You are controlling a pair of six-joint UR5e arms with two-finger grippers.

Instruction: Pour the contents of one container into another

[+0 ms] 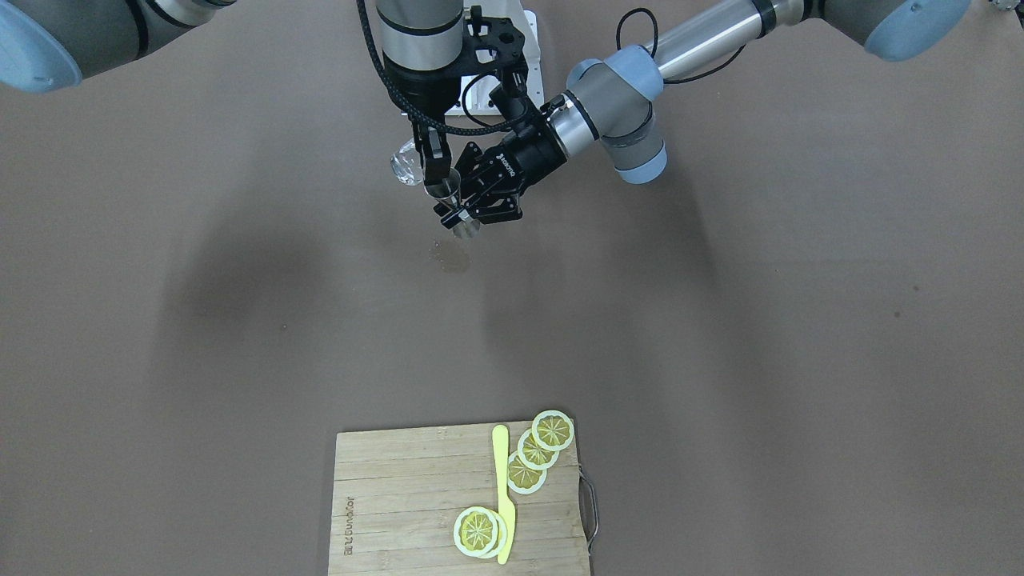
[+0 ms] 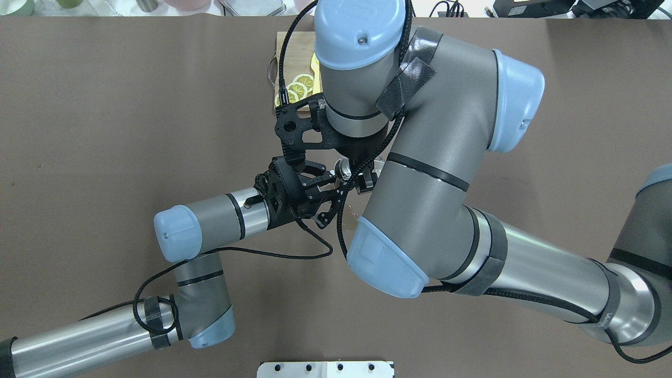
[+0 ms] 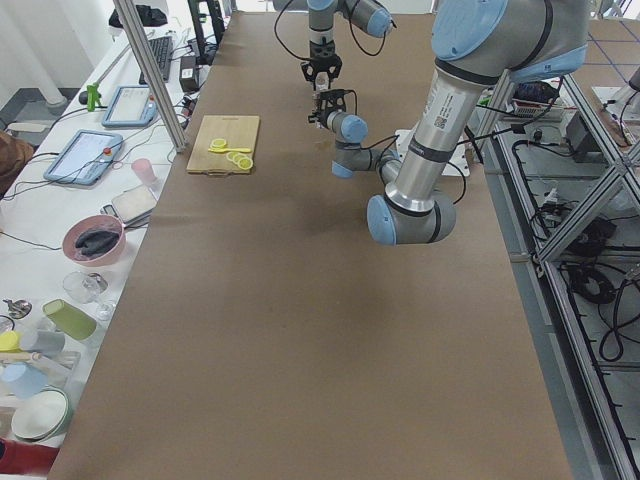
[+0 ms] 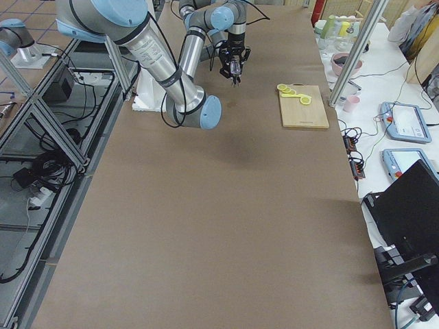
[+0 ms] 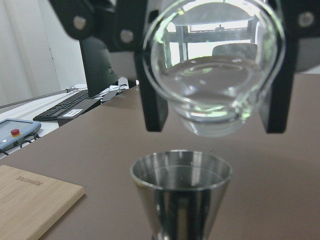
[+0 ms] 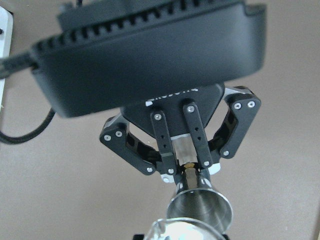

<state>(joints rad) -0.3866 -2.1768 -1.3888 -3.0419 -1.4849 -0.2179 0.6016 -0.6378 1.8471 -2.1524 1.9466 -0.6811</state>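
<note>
While my right gripper (image 5: 215, 102) clamps the clear round glass (image 5: 215, 75), my left gripper (image 6: 189, 172) clamps the steel hourglass jigger (image 5: 181, 192) just below it.

We are looking along a long brown table (image 3: 300, 330). A white bench (image 3: 40, 230) is running down its left side, carrying tablets (image 3: 85, 157) and a pink bowl (image 3: 93, 240). A metal post (image 3: 150, 75) is standing between them, and black cables (image 3: 600, 285) are lying coiled on the floor at the right.
</note>
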